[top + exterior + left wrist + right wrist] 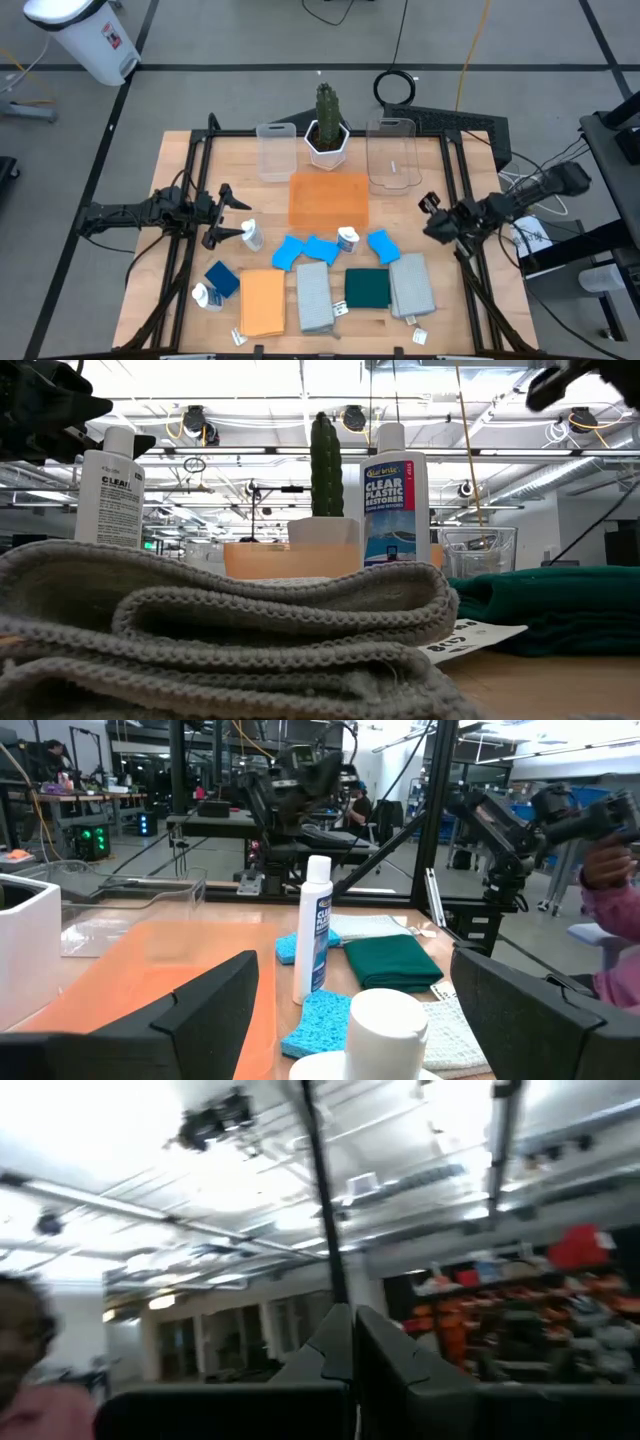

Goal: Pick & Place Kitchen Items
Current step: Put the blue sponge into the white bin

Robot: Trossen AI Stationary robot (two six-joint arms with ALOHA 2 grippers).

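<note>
High view: wooden table (190, 170), grey floor; left claw (232, 217) released, right claw (432, 218) clenched

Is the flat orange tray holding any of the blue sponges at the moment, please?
No, the orange tray is bare; the blue sponges lie on the table.

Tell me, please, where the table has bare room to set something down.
Bare wood lies along the left edge beyond the left bin, and along the right edge beyond the right bin and grey cloth. The front middle is crowded with sponges, bottles and cloths.
</note>
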